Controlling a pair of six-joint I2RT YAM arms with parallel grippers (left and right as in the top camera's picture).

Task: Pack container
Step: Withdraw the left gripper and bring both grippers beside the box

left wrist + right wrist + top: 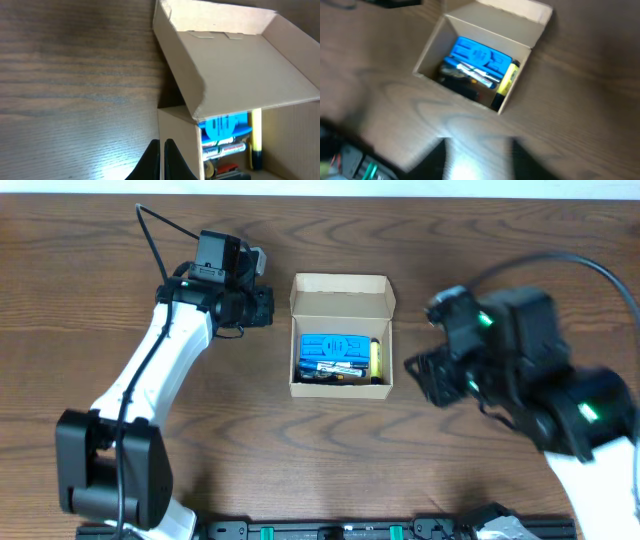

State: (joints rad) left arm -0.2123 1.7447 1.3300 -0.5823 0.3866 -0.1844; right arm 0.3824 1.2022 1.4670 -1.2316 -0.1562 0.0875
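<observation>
The container [340, 388] is a tan cardboard box in mid-table, its flap lid [340, 286] standing open at the back. Inside lie a blue item [335, 345], a yellow marker [378, 358] and some pens. My left gripper [270, 307] is shut on nothing, just left of the box; in the left wrist view its fingertips [163, 147] sit beside the box's left wall [180, 135], under the raised lid [235, 65]. My right gripper [420, 375] is blurred, to the right of the box. In the right wrist view it [479, 150] is open over bare table, short of the container [432, 52].
The brown wooden table [100, 240] lies bare around the box. Both arms' bases [110, 470] stand at the near edge, with a black rail [320, 530] along the front.
</observation>
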